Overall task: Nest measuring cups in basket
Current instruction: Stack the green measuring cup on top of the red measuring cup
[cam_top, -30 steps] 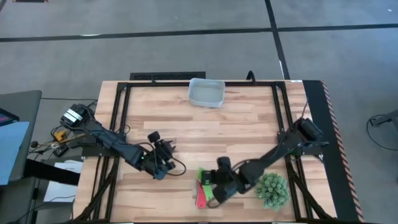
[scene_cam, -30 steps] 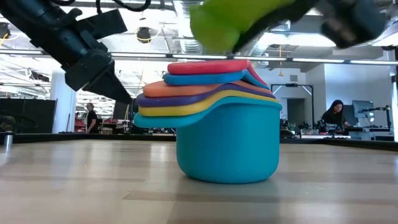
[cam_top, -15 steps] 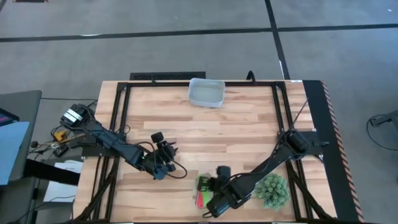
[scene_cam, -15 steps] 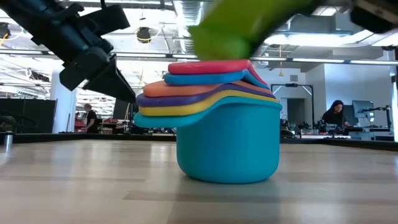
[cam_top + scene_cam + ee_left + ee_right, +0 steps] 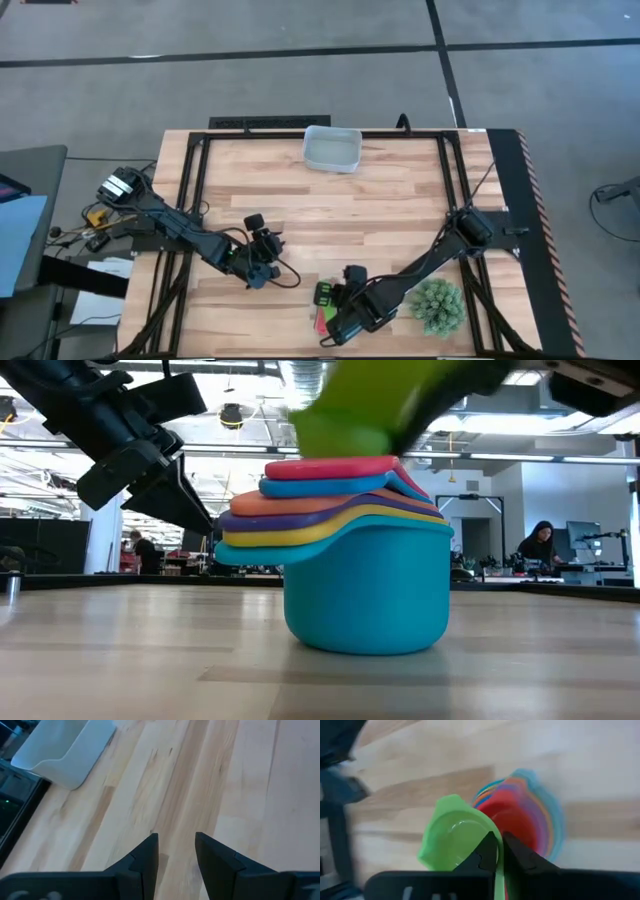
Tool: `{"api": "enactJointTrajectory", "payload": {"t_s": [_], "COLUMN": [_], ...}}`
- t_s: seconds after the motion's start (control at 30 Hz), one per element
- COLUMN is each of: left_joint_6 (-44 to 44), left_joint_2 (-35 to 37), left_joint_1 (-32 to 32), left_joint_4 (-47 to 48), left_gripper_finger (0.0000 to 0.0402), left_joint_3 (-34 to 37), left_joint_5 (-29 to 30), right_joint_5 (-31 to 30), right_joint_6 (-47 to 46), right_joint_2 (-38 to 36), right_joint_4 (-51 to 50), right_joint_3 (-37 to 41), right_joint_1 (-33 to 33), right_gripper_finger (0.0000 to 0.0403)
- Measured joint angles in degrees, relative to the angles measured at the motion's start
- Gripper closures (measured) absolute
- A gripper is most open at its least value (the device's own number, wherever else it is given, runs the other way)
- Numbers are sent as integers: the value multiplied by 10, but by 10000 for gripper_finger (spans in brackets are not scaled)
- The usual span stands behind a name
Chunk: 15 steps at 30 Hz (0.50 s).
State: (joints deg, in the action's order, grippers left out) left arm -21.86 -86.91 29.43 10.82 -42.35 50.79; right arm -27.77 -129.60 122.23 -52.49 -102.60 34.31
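At the table's near edge, your right gripper [image 5: 499, 851] is pinching the green cup [image 5: 451, 837] by its rim just above the nested stack of measuring cups [image 5: 345, 550], while your left gripper [image 5: 176, 854] is waiting half-parted and empty, and the basket [image 5: 332, 148] is sitting far off.

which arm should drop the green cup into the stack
Right. The right gripper already pinches the green cup by its rim just above the nested stack. The left gripper is empty, off to the side over bare table.
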Motion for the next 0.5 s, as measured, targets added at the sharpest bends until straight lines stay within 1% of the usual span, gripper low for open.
{"api": "enactJointTrajectory", "payload": {"t_s": [0.17,0.3,0.5], "left_joint_6": [-3,-3,-3], "left_joint_2": [0,0,0], "left_joint_1": [0,0,0], "left_joint_4": [6,6,2], "left_gripper_finger": [284,284,284], "left_joint_3": [0,0,0], "left_joint_5": [-11,-11,-11], "right_joint_5": [11,40,39], "right_joint_6": [0,0,-8], "right_joint_2": [0,0,0], "right_joint_4": [-28,-28,-20], "right_joint_3": [1,0,0], "right_joint_1": [0,-3,-3], "right_gripper_finger": [346,335,312]}}
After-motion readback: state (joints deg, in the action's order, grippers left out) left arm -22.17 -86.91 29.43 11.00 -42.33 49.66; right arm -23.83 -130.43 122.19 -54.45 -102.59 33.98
